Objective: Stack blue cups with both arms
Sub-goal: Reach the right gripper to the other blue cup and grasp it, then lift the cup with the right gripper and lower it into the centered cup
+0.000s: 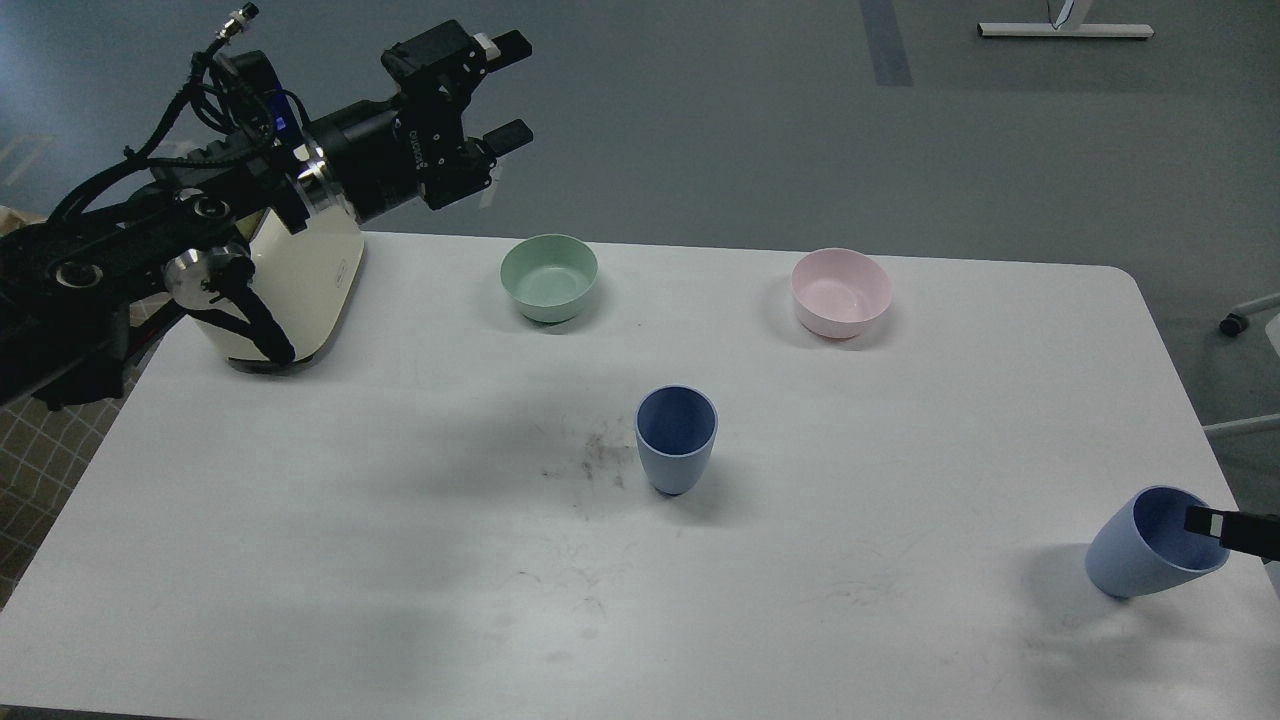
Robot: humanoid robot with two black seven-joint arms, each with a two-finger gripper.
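Head view: a white rectangular table [400, 560] with rounded corners fills most of the frame, grey floor beyond its far edge.
Left arm: black, jointed, with silver rings and looping cables, it enters from the left edge and is raised above the table's far left corner.
Left gripper [508, 90]: released, its two black fingers spread with clear space between them, pointing right high above the table's far side, holding nothing.
Right gripper [1235, 530]: only a black finger with a white patch shows at the right edge; it reaches into the mouth of the tilted cup at the rim. A second finger is out of sight, so I cannot tell whether it is clamped or loose.
Upright cup: a matte periwinkle-blue handleless plastic tumbler [676, 440] stands on its small base near the table's middle, darker blue inside, free of both grippers.
Tilted cup: a second matching periwinkle-blue tumbler [1140, 550] sits near the right edge, leaning with its mouth up and to the right, its base low near the tabletop.
Spacing: the two cups are well apart.
Mint-green round bowl [549, 277]: upright, far side, left of centre.
Pale pink round bowl [841, 291]: upright, far side, right of centre.
Cream rounded appliance [300, 290]: at the far left corner, partly behind the left arm.
Tabletop marks: dark scuffs [595, 460] lie just left of the upright cup.
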